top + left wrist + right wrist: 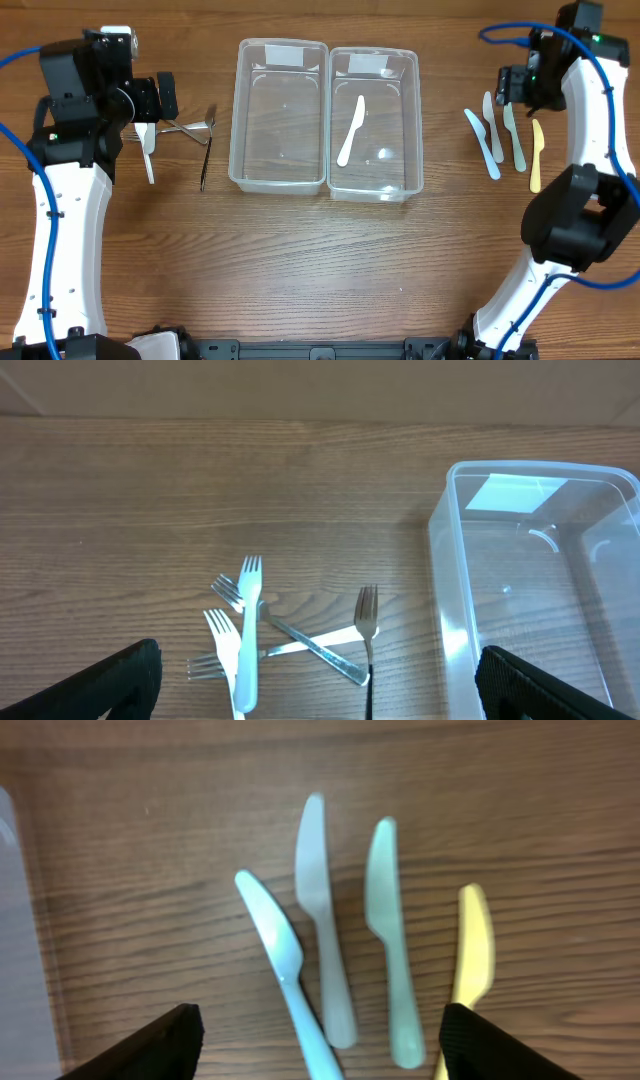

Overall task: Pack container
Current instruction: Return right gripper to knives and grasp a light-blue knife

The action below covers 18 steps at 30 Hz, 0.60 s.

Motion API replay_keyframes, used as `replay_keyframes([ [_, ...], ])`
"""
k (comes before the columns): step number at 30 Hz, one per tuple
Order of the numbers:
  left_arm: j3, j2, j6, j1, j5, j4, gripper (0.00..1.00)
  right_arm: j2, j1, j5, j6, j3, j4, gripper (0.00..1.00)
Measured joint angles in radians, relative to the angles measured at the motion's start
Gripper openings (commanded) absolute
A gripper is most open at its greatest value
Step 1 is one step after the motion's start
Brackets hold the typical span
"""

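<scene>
Overhead view: right tub (388, 100) sits against a second tub (280, 100) and has one white knife (351, 130) in it. Four knives (318, 910) lie right of the tub, packed close, so I'd worry a grab snags two or kicks a neighbour askew. Right gripper (320, 1020) hangs over them pointing down, jaws wide, nothing in them. Left gripper (318, 660) hovers over the forks (245, 635) far left of the tub, wide open too, empty.

No text, brand or number could be read anywhere. The left container (238, 130) had a pale sticker (283, 53) at its 12 o'clock end, and the right container (415, 130) had a second sticker (362, 64) in the same place; both looked blank.
</scene>
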Motion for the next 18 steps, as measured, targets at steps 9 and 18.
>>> replay_keyframes([
  [9,0.0,0.0,0.0,0.0,0.0,0.0,1.0,0.026,0.011,-0.076,-0.018,-0.167,0.114,0.69],
  [18,0.0,0.0,0.0,0.0,0.0,0.0,1.0,0.027,0.018,-0.08,-0.019,-0.309,0.172,0.66],
])
